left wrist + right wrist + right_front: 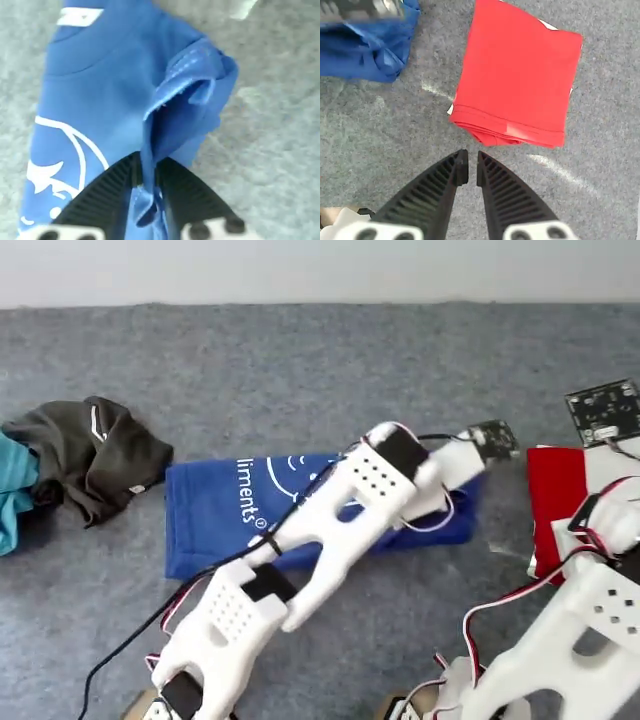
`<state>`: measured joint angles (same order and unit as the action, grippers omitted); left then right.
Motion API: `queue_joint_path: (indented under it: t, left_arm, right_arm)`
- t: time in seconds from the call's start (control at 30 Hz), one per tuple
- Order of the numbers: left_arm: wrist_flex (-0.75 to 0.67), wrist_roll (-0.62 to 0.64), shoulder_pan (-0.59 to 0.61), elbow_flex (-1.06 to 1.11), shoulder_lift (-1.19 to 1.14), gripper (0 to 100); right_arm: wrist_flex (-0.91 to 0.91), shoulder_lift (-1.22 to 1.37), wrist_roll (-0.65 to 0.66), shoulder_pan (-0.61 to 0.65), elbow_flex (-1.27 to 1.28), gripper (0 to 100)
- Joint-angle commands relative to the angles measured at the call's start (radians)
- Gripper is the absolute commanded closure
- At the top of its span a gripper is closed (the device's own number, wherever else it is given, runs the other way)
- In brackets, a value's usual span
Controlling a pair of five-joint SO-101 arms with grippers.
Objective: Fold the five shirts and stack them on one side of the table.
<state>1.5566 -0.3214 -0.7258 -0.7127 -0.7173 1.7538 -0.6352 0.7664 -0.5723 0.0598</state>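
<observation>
A fold of the blue shirt (pixel 215 510), laid on the table (pixel 300 360), is pinched by the left gripper (pixel 147 185). The right gripper (pixel 468 167) is seen pressed together, seemingly empty, near the folded red shirt (pixel 517 80).

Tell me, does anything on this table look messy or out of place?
Yes. The dark shirt and the teal shirt lie crumpled in a heap at one end of the table, unlike the neatly folded red shirt. The blue shirt is bunched up at the corner the left claw pinches.

Table (pixel 300 360) covered in grey carpet-like fabric; plain pale wall (pixel 320 270) right behind its far edge. Light flat, even.
</observation>
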Motion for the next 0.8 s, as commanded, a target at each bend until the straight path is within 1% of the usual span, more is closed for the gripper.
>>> queue_joint_path:
  t: [0.0, 0.07, 0.2, 0.33, 0.5, 0.63, 0.77]
  left_arm:
    - [-0.028, 0.009, 0.028, -0.008, 0.011, 98]
    - [-0.034, 0.009, 0.044, 0.018, 0.011, 95]
    - [-0.038, 0.026, 0.078, 0.067, 0.011, 84]
    - [-0.075, 0.038, 0.146, 0.071, 0.011, 83]
    - [-0.072, 0.038, 0.213, 0.067, 0.015, 83]
    - [-0.035, 0.038, 0.245, 0.065, 0.017, 83]
    - [0.037, 0.04, 0.239, 0.03, 0.025, 83]
  right_arm:
    - [0.033, -0.012, -0.003, -0.01, -0.037, 95.5]
    - [0.033, -0.012, -0.003, -0.01, -0.037, 95.5]
    - [0.033, -0.012, -0.005, -0.01, -0.037, 95.5]
    - [0.035, -0.016, -0.006, -0.01, -0.037, 95.5]
    - [0.035, -0.021, -0.008, -0.01, -0.037, 95.5]
    - [0.036, -0.021, -0.009, -0.008, -0.037, 95.5]
    - [0.038, -0.021, -0.009, -0.01, -0.037, 95.6]
